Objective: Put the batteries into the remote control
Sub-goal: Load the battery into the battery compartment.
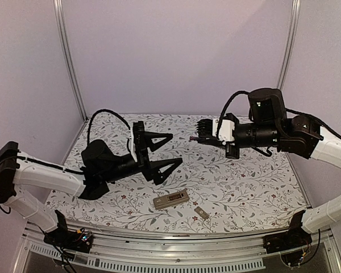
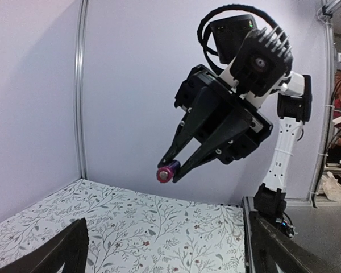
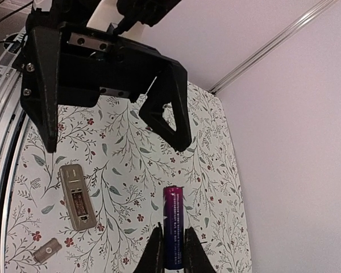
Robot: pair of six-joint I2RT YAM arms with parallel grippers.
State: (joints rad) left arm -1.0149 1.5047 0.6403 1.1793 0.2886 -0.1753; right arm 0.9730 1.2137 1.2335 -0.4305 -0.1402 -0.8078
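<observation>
My right gripper pinches one battery up in the air; my left gripper's fingers are wide apart; the remote lies on the table below.

left gripper held up, jaws spread wide, right gripper up facing it, pinching a battery

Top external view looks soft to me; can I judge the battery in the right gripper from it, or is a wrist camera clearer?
Top external: soft, flat purplish light; the battery is only a dim speck at the right gripper. Left wrist: crisper, its pink end shows plainly. Right wrist: closest, sharp, no glare on it.
</observation>
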